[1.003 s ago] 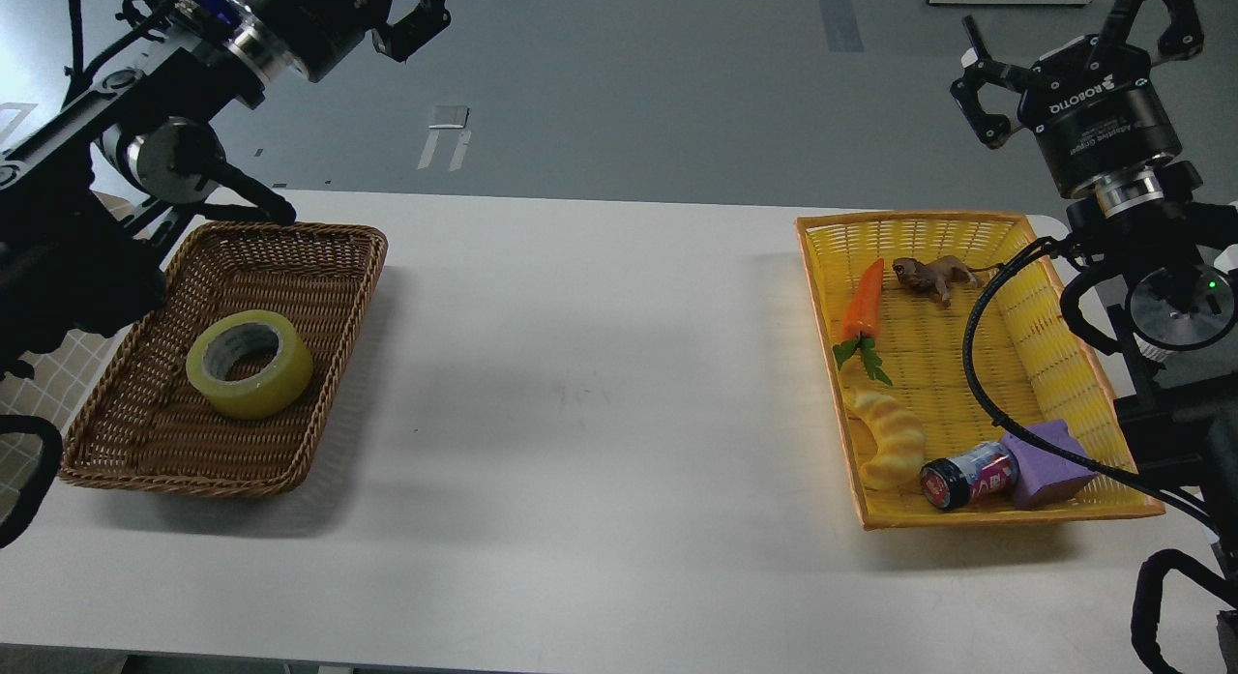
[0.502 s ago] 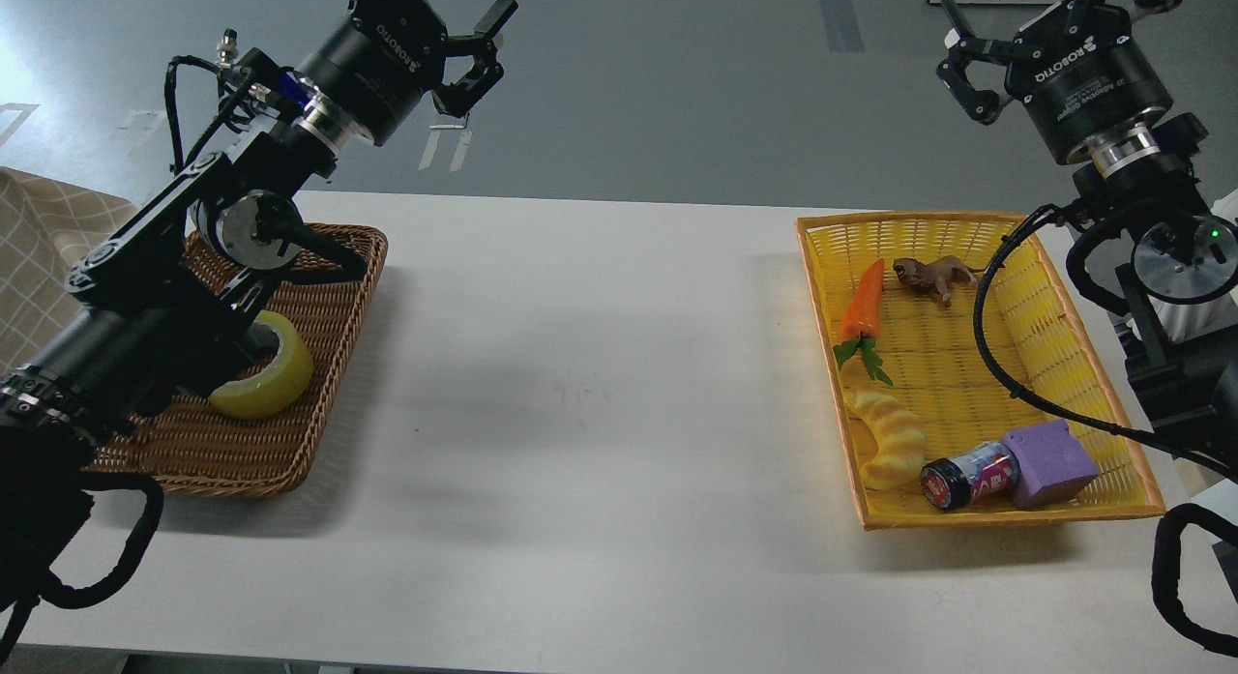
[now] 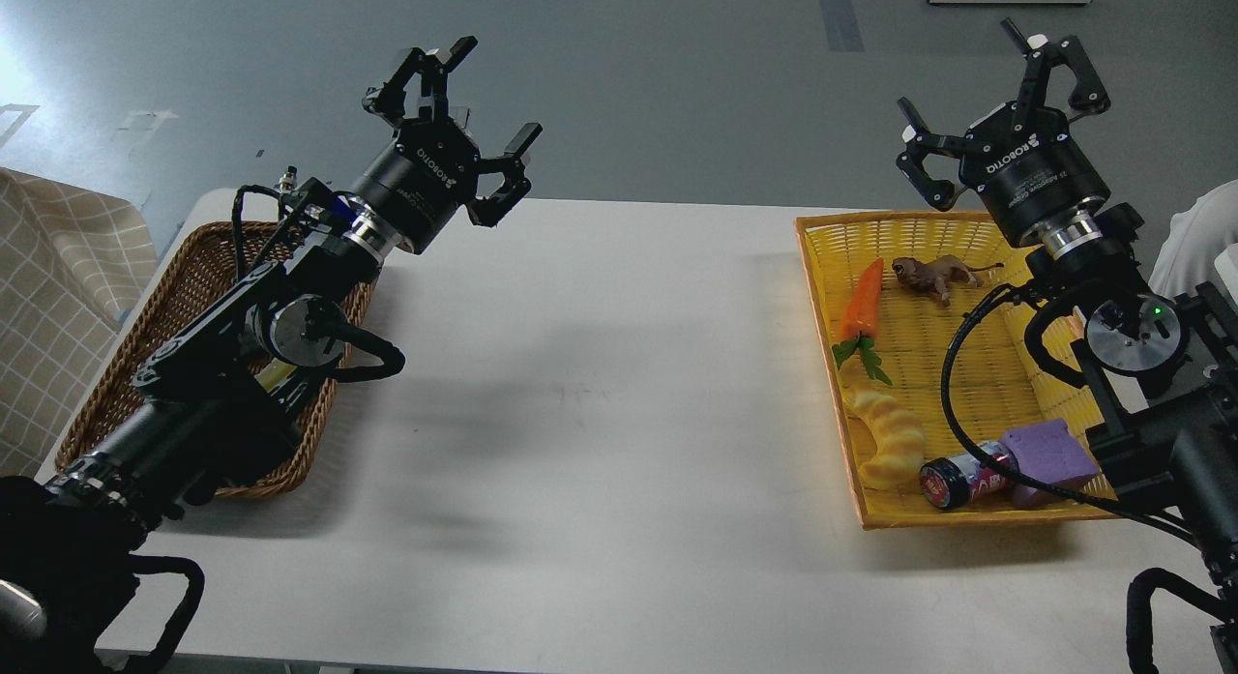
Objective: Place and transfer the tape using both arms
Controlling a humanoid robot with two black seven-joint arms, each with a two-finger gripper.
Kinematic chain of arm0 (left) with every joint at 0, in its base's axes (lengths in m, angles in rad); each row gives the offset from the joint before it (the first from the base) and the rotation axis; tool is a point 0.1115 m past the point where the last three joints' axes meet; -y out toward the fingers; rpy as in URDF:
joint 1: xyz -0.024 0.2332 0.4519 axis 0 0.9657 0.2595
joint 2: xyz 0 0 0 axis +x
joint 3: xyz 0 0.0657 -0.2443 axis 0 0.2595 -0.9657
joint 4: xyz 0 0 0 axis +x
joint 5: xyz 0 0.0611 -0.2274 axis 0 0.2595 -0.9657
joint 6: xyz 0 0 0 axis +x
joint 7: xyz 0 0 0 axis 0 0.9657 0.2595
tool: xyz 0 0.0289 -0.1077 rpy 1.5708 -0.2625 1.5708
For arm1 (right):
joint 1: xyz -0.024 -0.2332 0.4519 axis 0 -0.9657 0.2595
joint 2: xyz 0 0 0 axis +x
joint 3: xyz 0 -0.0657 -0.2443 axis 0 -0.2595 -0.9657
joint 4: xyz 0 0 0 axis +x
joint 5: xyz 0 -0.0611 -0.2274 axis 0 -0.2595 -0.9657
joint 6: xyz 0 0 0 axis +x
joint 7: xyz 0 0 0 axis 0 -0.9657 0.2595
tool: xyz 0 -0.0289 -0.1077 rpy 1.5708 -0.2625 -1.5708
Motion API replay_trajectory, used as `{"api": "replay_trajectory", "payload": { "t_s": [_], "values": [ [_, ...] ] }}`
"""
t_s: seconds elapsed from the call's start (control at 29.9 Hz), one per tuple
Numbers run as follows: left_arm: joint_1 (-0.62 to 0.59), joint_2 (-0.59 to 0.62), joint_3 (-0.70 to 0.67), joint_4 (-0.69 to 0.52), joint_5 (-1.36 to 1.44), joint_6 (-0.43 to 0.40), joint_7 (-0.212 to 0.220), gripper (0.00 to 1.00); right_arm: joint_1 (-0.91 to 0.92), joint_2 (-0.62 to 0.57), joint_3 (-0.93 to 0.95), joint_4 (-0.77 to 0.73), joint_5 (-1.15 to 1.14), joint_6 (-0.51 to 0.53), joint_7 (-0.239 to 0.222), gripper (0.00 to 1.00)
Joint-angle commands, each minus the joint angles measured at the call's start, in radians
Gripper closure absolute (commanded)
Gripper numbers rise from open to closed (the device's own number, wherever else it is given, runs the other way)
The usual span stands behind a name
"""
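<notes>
The tape sits in the brown wicker basket [image 3: 193, 268] at the left, almost wholly hidden behind my left arm; only a thin yellow sliver [image 3: 275, 372] shows. My left gripper [image 3: 459, 99] is open and empty, raised over the table's far edge, to the right of and beyond the wicker basket. My right gripper [image 3: 996, 84] is open and empty, raised above the far end of the yellow basket [image 3: 822, 297].
The yellow basket holds a toy carrot [image 3: 864, 302], a small lion figure [image 3: 928, 276], a yellow croissant toy [image 3: 890, 437], a small jar [image 3: 957, 481] and a purple block [image 3: 1049, 452]. A checked cloth [image 3: 48, 297] lies left of the table.
My left arm has swung right and lower over the wicker basket, now covering the tape. My right gripper has come lower and slightly left. Both grippers stay open.
</notes>
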Motion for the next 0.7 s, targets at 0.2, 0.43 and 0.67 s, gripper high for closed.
{"api": "replay_trajectory", "payload": {
  "t_s": [0.2, 0.43, 0.67],
  "values": [
    [-0.003, 0.013, 0.015, 0.001, 0.020, 0.000, 0.004, 0.02, 0.007, 0.053, -0.002, 0.001, -0.003, 0.000, 0.000, 0.00],
    [-0.014, 0.008, 0.012, -0.001, 0.067, 0.000, 0.001, 0.02, 0.011, 0.056, 0.000, -0.002, -0.003, 0.000, 0.001, 0.00],
    [-0.014, 0.001, -0.006, -0.001, 0.093, 0.000, -0.030, 0.02, 0.011, 0.056, 0.001, 0.000, 0.000, 0.000, 0.003, 0.00]
  ]
}}
